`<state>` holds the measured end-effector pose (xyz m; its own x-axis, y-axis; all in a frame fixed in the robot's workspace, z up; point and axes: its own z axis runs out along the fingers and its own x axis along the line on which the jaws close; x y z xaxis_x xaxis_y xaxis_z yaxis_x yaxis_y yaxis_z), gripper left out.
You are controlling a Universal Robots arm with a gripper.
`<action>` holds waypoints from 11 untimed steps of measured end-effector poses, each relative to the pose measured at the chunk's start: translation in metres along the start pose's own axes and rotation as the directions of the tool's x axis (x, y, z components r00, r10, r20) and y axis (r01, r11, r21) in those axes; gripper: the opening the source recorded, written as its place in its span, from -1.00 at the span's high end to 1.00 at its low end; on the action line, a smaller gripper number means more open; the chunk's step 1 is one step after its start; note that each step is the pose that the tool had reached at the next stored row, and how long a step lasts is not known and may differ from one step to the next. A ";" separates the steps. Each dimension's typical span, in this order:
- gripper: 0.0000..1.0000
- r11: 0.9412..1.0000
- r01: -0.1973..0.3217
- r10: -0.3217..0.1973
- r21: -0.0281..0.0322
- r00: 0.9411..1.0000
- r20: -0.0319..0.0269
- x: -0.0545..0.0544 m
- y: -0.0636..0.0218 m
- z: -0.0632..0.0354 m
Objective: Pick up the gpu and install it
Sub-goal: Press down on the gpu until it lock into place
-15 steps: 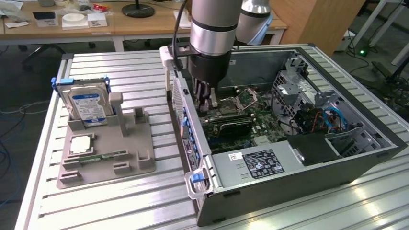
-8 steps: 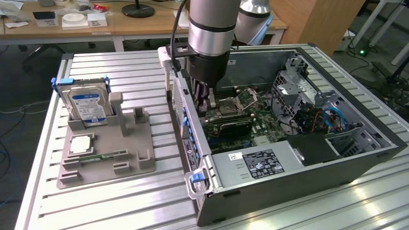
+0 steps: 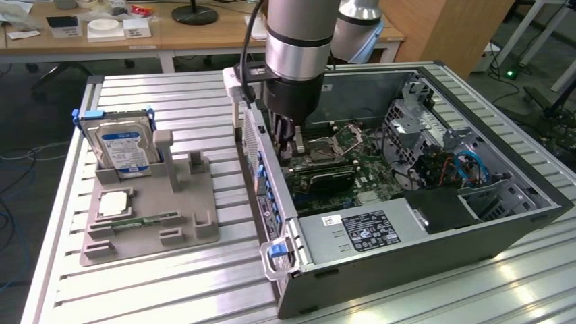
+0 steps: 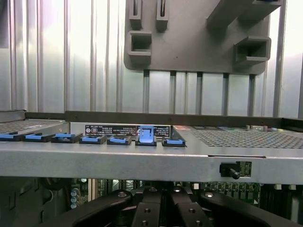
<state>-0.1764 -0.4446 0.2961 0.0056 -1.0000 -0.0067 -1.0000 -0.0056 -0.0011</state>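
- The arm [image 3: 297,47] reaches down into the open computer case [image 3: 504,223], which lies on its side on the ribbed metal desk [image 3: 180,283].
- The tool [image 3: 290,145] is low inside the case, close to the wall on the exterior view's left, over the motherboard [image 3: 360,172].
- Seen from the wrist, the tool [image 4: 163,208] has its black fingers [image 4: 147,213] drawn close together; I cannot tell for sure whether they pinch anything.
- The graphics card [image 3: 286,138] seems to be the thin dark piece hanging on edge below the tool in the exterior view, down near the board's slots; whether it is seated cannot be told.
- The case's back edge crosses the wrist view, with a row of blue slot clips [image 4: 118,139]; one clip [image 4: 146,135] stands raised.
- On the desk, well apart from the case toward the exterior view's left, sits a grey holder tray [image 3: 180,216].
- A hard drive [image 3: 121,145] with a blue-white label stands upright in the tray.
- A processor chip [image 3: 114,202] lies flat on the tray, and a narrow memory stick [image 3: 144,221] lies just beside it.
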 end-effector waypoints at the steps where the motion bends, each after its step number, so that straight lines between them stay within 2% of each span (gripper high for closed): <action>1: 0.79 1.000 0.000 0.000 0.000 1.000 0.000 0.000 0.0000 0.0000; 11: 0.79 1.000 0.005 -0.005 0.000 1.000 0.000 0.000 0.0014 0.0012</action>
<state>-0.1778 -0.4449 0.2949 0.0106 -0.9999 -0.0068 -0.9999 -0.0106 -0.0012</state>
